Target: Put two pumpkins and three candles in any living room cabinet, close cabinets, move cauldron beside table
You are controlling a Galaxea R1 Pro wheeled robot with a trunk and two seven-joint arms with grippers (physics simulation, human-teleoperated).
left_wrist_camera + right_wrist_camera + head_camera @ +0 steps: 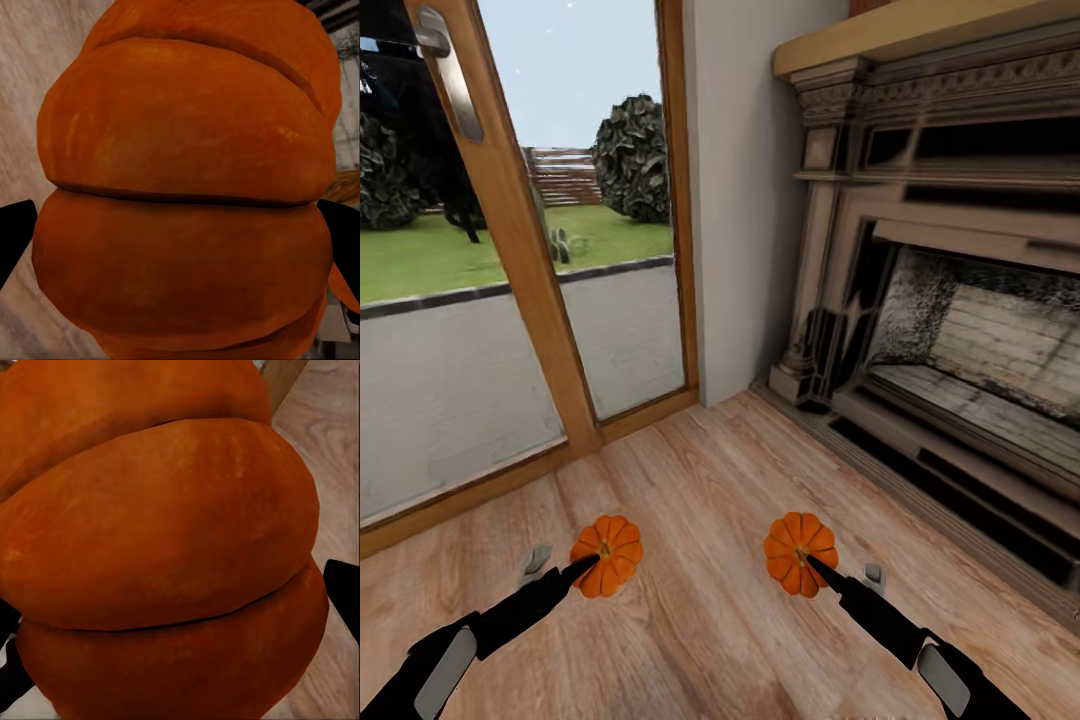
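Observation:
Two bright-orange ribbed pumpkins hang just above the wooden floor, one in each hand. The left pumpkin (607,553) sits between the fingers of my left gripper (565,563), which is shut on it; in the left wrist view this pumpkin (180,135) bulges between the black fingertips (15,232). The right pumpkin (800,552) is held the same way by my right gripper (843,570), and in the right wrist view that pumpkin (157,532) has a black fingertip (345,592) at its side. Candles, cabinet, cauldron and table are out of view.
A tall glass door with a wooden frame (535,270) stands ahead on the left, with lawn and bushes outside. A stone fireplace (950,300) with a raised hearth runs along the right. A pale wall strip (745,200) separates them. Wood floor (700,640) lies below.

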